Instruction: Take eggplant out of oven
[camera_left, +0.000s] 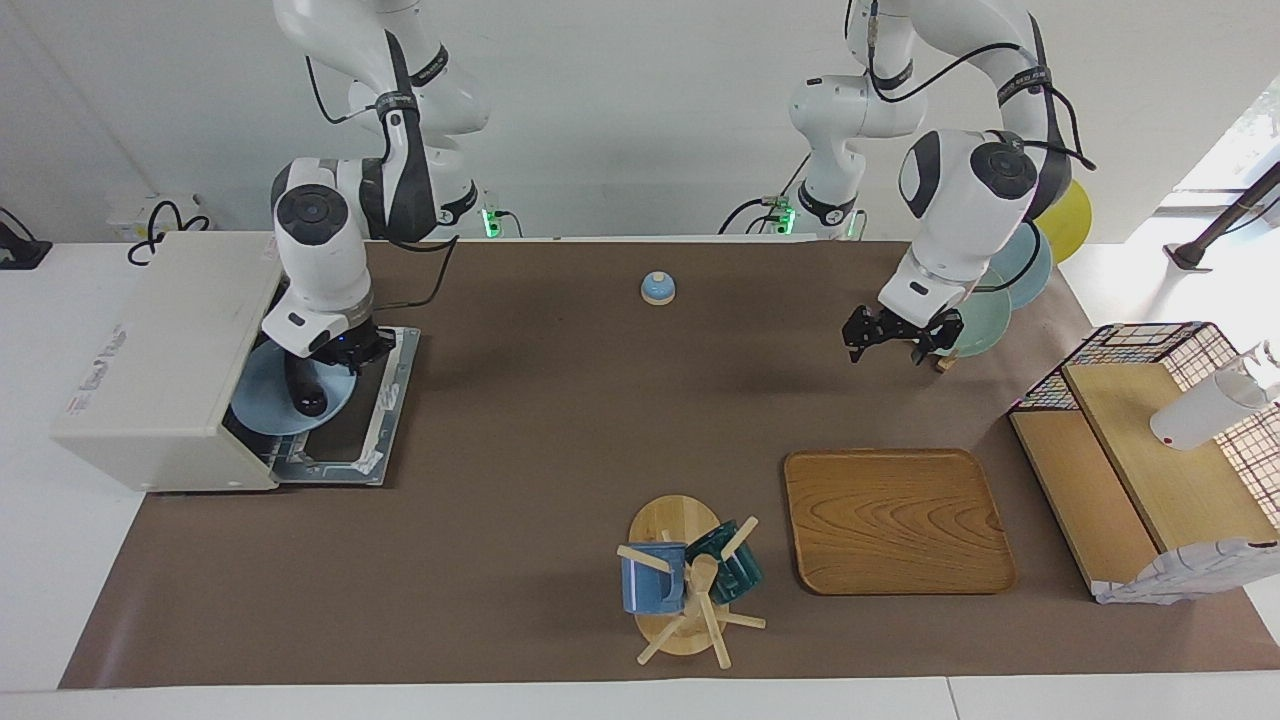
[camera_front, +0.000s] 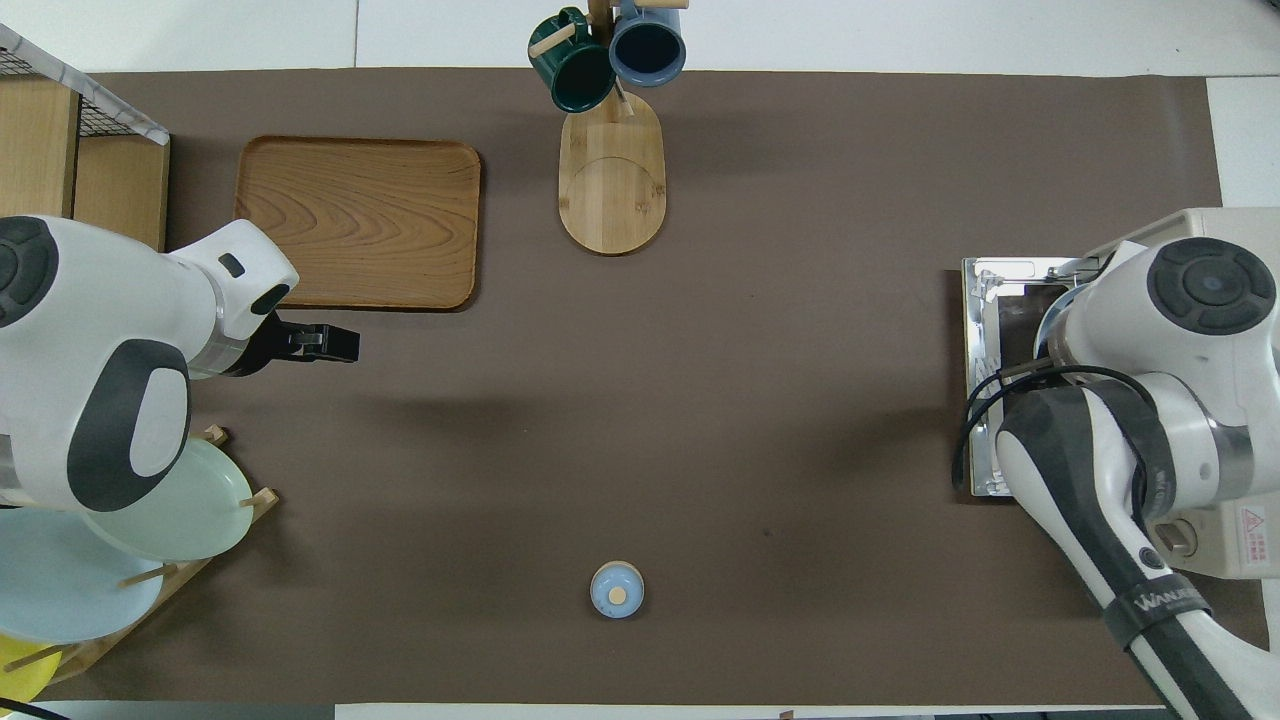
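The cream-white oven (camera_left: 150, 360) stands at the right arm's end of the table with its door (camera_left: 375, 415) folded down flat. A blue plate (camera_left: 258, 405) sticks out of its mouth. My right gripper (camera_left: 312, 372) hangs over that plate, shut on its rim, and a dark, slender eggplant (camera_left: 305, 398) lies on the plate. In the overhead view the right arm hides the gripper and the eggplant; only the oven (camera_front: 1240, 540) and its door (camera_front: 985, 330) show. My left gripper (camera_left: 888, 338) waits open and holds nothing, over the mat beside the plate rack.
A small blue bell (camera_left: 657, 288) sits near the robots at mid-table. A wooden tray (camera_left: 897, 520) and a mug tree (camera_left: 690, 580) with two mugs lie farther out. A plate rack (camera_left: 1000, 290) and a wire basket (camera_left: 1150, 345) with wooden shelves stand at the left arm's end.
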